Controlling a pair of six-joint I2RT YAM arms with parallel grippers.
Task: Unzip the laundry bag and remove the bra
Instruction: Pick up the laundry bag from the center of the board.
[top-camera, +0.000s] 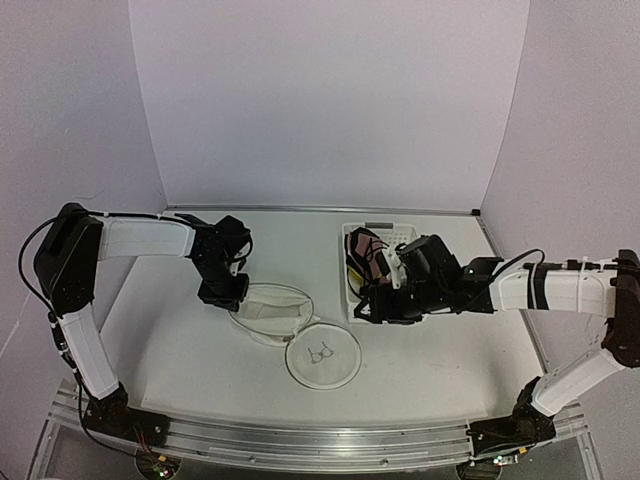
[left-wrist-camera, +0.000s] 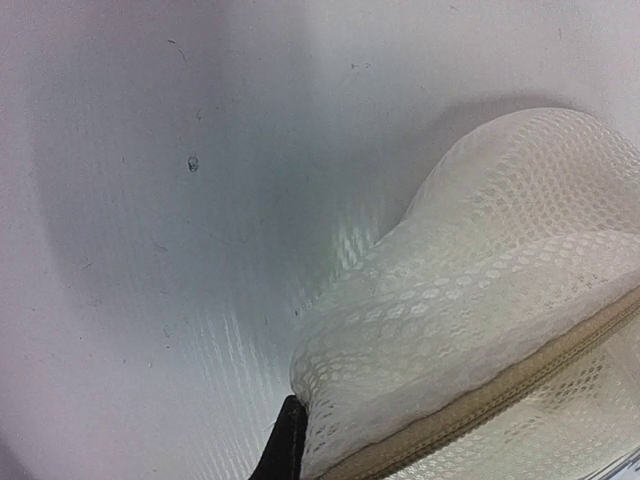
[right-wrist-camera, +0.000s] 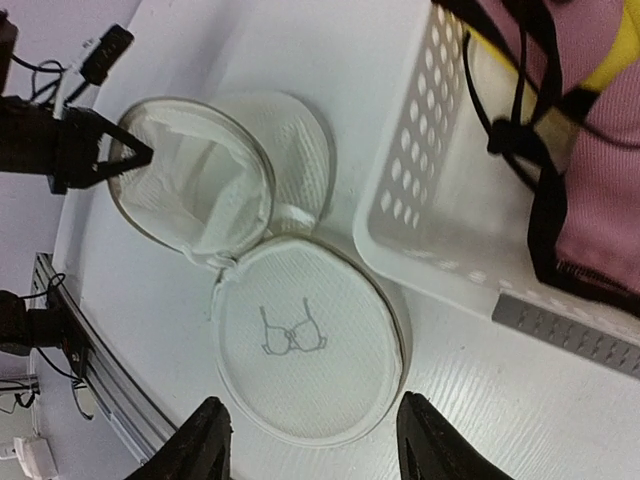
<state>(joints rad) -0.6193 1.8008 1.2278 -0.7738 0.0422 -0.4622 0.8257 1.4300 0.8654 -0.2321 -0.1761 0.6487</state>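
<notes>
Overhead: the left gripper (top-camera: 225, 292) is pinching the unzipped laundry bag (top-camera: 322, 355) by its rim; the right gripper (top-camera: 372, 300) is hovering at the basket (top-camera: 400, 228), where the bra (top-camera: 368, 258) is lying.
Left wrist: the laundry bag (left-wrist-camera: 480, 300) is filling the lower right of the frame, one fingertip (left-wrist-camera: 290, 445) showing; any pull is likely dragging the whole bag.
Right wrist: fingers (right-wrist-camera: 205, 445) are standing spread, empty; loose black straps (right-wrist-camera: 497, 130) are risking a snag if that arm pulls back.

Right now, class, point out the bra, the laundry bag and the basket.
bra (right-wrist-camera: 605, 180): right wrist view, on its pink fabric.
laundry bag (top-camera: 325, 371): top view, on its round face below the drawing.
basket (right-wrist-camera: 420, 170): right wrist view, on its perforated side wall.
</notes>
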